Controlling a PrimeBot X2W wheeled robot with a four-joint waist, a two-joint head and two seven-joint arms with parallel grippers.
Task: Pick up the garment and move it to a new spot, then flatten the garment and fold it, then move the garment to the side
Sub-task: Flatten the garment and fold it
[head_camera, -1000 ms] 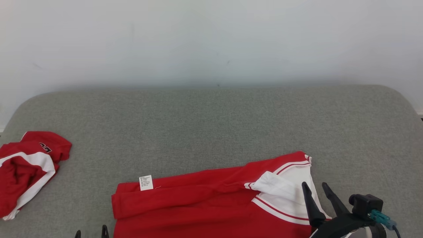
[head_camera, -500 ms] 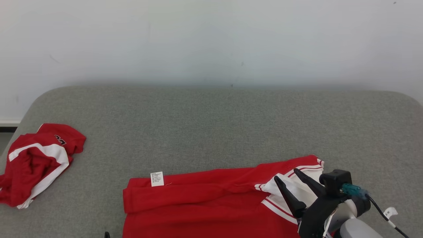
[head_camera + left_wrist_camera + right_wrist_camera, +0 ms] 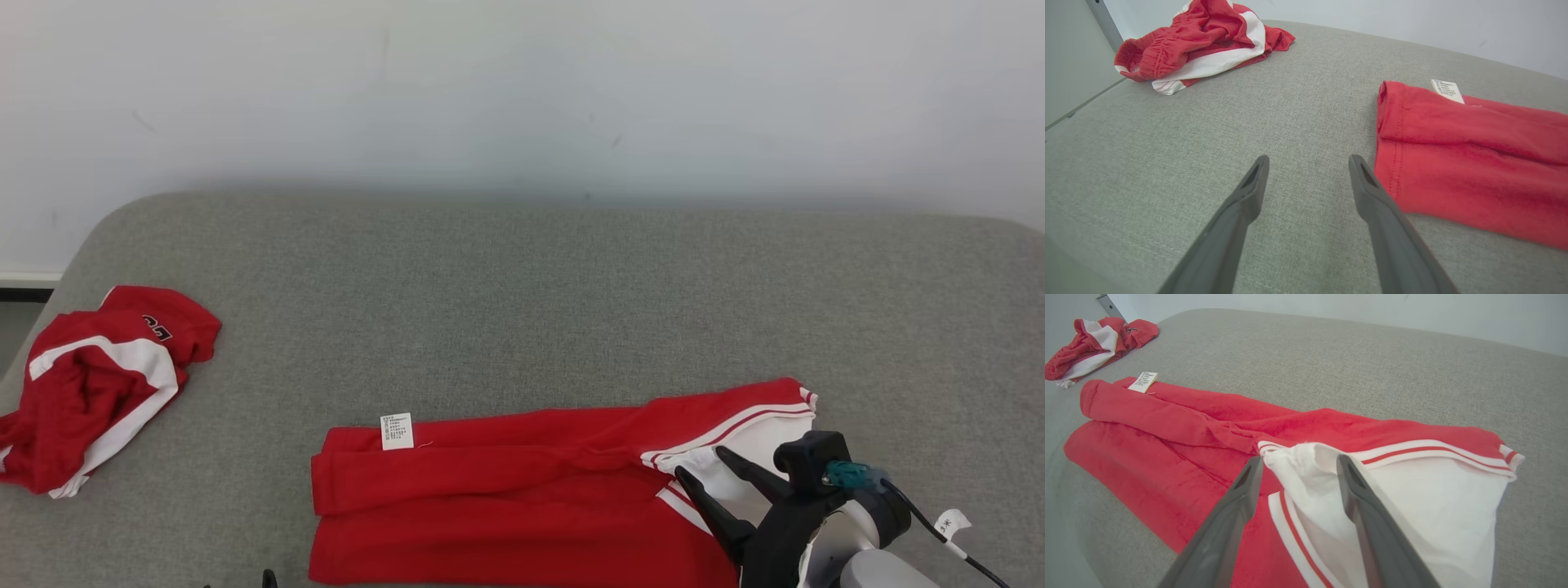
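Red garment (image 3: 506, 506) lies mostly flat on the near part of the grey padded surface (image 3: 571, 302), R of centre in head view, long side running L-R. Its far edge is folded over into a thick roll, w/ a small white label (image 3: 397, 431) at the L end. The R end shows a white panel (image 3: 751, 437) w/ red-white stripes along the border, loosely bunched.

Right jaws: released, spread apart, nothing clamped. They sit low at the garment's R end, angled up and L in head view. In right wrist view the two dark fingers (image 3: 1231, 514) straddle a raised fold of the white panel, w/ cloth between them. Can't tell if the tips touch it.

Left jaws: released, wide apart, empty. In left wrist view the fingers (image 3: 1241, 212) hover over bare grey surface just beside the garment's L hem. The R-hand finger of that view is close to the hem, contact unclear.

2nd red-white garment (image 3: 98, 384), crumpled in a heap, lies at the L edge of the surface, well apart from the flat one. Pale wall (image 3: 522, 82) behind.
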